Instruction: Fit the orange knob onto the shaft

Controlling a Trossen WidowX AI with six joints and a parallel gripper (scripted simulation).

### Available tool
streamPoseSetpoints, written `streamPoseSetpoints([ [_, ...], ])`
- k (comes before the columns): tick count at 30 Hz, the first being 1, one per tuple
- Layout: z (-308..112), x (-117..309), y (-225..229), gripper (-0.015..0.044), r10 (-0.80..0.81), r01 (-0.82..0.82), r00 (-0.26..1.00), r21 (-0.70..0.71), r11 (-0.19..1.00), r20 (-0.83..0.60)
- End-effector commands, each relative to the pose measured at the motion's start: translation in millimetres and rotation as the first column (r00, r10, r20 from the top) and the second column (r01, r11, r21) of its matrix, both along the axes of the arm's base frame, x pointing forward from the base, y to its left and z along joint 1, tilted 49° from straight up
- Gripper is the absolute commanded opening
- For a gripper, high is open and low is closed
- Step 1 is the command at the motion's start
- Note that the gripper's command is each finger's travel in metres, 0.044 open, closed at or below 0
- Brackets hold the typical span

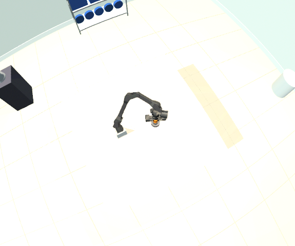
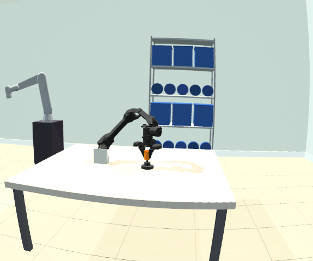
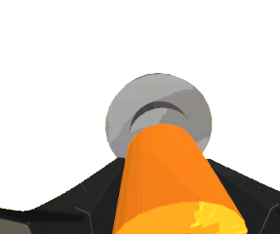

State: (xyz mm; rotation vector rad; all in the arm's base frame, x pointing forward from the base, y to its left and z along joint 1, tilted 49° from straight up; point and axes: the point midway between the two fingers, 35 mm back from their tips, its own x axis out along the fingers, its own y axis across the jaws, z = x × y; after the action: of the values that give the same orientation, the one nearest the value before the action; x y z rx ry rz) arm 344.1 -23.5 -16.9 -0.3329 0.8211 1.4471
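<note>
The orange knob is upright between the fingers of my gripper, which is shut on it. The knob is directly above the round pedestal, which looks dark in the exterior view and grey in the wrist view. In the exterior view a short piece of the dark shaft shows between the knob's lower end and the pedestal's raised middle. The knob is not down on the pedestal. The shaft's top and its flat side are hidden, so I cannot tell how the flats line up.
The pedestal stands on the white table, to the right of the arm's light grey base block. Behind the table stand a shelf rack with blue bins and a grey arm on a dark box.
</note>
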Motion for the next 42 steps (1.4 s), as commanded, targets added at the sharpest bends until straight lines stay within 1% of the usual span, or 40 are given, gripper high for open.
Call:
streamPoseSetpoints([
  [1,4.3,0.6,-1.0,0.0000,0.003,-0.003,1.000,0.000,1.000,0.009],
  [4,5.3,0.6,-1.0,0.0000,0.020,-0.020,0.999,0.001,1.000,0.027],
  [8,6.9,1.6,-0.7,0.0000,0.114,-0.116,0.985,0.006,0.993,0.133],
  [10,7.6,2.8,-0.1,0.0000,0.141,-0.143,0.977,0.005,0.990,0.163],
  [42,0.1,-0.2,0.5,0.0000,0.141,-0.143,0.977,0.005,0.990,0.163],
])
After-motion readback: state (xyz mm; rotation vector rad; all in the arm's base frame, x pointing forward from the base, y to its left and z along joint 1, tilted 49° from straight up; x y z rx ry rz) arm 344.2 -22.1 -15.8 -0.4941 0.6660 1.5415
